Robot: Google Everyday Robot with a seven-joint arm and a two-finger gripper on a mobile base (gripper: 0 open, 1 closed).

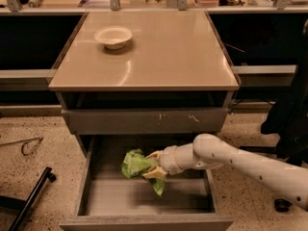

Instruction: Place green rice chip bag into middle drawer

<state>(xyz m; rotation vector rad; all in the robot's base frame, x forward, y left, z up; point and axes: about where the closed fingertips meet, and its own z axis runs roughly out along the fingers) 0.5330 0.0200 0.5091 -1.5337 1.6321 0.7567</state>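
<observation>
Middle drawer (96,196) is sitting pulled open at lower centre of frame. I'm reaching in from the right, my gripper (153,165) clenched on the green rice chip bag (135,163), hanging it above the drawer floor. Transport mostly done; lowering and letting go are what's left.

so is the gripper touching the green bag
Touching. The camera view shows the gripper over the open middle drawer, its fingers closed on the green rice chip bag, which hangs from them.
</observation>
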